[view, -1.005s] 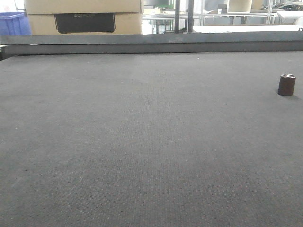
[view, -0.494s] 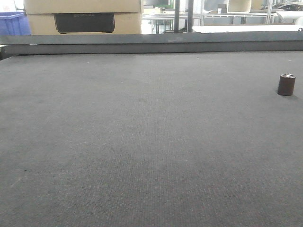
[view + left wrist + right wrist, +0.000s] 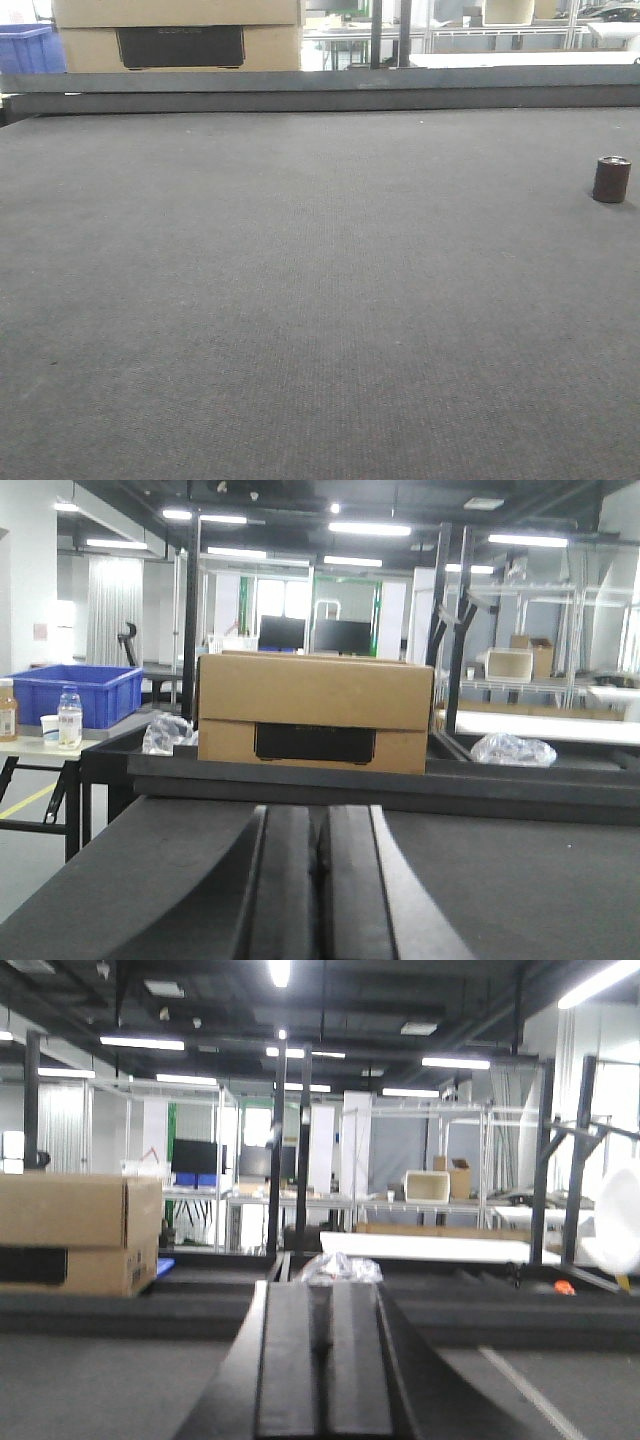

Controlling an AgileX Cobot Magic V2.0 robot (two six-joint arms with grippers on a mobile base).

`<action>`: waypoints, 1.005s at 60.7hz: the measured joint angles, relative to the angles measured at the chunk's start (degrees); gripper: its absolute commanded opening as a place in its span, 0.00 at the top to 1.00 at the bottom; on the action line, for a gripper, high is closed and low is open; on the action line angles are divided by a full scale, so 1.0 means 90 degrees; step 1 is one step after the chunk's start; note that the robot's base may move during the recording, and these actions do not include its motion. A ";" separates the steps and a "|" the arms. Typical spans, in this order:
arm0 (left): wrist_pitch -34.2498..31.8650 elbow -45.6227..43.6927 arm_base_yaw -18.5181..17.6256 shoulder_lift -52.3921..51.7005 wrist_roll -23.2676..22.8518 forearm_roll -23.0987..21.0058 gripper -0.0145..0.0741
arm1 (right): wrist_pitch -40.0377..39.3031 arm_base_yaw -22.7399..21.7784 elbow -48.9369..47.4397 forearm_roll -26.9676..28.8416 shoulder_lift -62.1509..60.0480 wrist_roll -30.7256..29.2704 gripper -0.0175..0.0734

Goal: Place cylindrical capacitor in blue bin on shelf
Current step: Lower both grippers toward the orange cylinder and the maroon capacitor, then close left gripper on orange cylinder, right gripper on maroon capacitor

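The left fingers, two dark flat pads, lie pressed together with only a thin seam between them and hold nothing. The right fingers look the same, closed and empty, though a small pale notch near their tips is too blurred to read. Both rest low over the dark grey felt-covered table. The small dark brown cylindrical capacitor with a grey top rim stands upright and alone on this table, far to the right in the front view and well apart from everything. Neither wrist view shows it, so I think the first danger is an approach without sight of it. If the fingers come to it closed, they would push it, and such a short round body can tip over and then roll toward the table edge. A grip too high on the smooth side may also let it slip during the carry. Beyond the raised table rail stands a brown cardboard box with a dark handle slot, and to the left a blue plastic crate sits on a side table, not on a rack. Pale metal racks are far behind. Taking this crate for the goal is a possible mistake.
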 measured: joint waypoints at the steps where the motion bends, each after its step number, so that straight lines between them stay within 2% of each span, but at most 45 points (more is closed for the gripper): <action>1: 0.0085 -0.0107 0.0000 0.0108 0.0000 0.0000 0.87 | 0.0018 0.0000 -0.0084 0.0000 0.0065 0.0000 0.98; 9: 0.0623 -0.0860 0.0000 0.0753 0.0000 0.0048 0.66 | 0.0104 0.0000 -0.0670 0.0000 0.0790 0.0000 0.98; 15: 0.0944 -0.1213 0.0000 0.1308 0.0000 0.0053 0.41 | 0.0210 0.0000 -0.0956 0.0000 0.1464 0.0000 0.98; 19: 0.1039 -0.1296 0.0000 0.1624 0.0000 0.0064 0.32 | 0.0304 0.0000 -0.1049 0.0000 0.1844 0.0000 0.98; 26: 0.1139 -0.1306 0.0000 0.1943 0.0000 0.0064 0.25 | 0.0457 0.0000 -0.1092 0.0000 0.2441 0.0000 0.98; 42: 0.1167 -0.1310 -0.0038 0.2053 0.0000 0.0064 0.25 | 0.0904 0.0000 -0.1092 0.0000 0.3571 0.0000 0.98; 46: 0.1167 -0.1310 -0.0040 0.2053 0.0000 0.0064 0.25 | 0.0929 0.0000 -0.1092 0.0000 0.3809 0.0000 0.89; 49: 0.1167 -0.1310 -0.0040 0.2053 0.0000 0.0064 0.25 | 0.0929 0.0000 -0.1092 0.0000 0.3922 0.0000 0.77; 52: 0.1167 -0.1310 -0.0040 0.2053 0.0000 0.0064 0.25 | 0.0929 0.0000 -0.1092 0.0000 0.4053 0.0000 0.60; 54: 0.1167 -0.1310 -0.0040 0.2053 0.0000 0.0064 0.25 | 0.0929 0.0000 -0.1092 0.0000 0.4120 0.0000 0.44; 57: 0.1167 -0.1310 -0.0040 0.2053 0.0000 0.0064 0.25 | 0.0929 0.0000 -0.1092 0.0000 0.4177 0.0000 0.29; 59: 0.1167 -0.1310 -0.0040 0.2053 0.0000 0.0064 0.25 | 0.0929 0.0000 -0.1092 0.0000 0.4231 0.0000 0.20; 61: 0.1167 -0.1310 -0.0040 0.2053 0.0000 0.0064 0.25 | 0.0902 0.0000 -0.1092 0.0000 0.4294 0.0000 0.17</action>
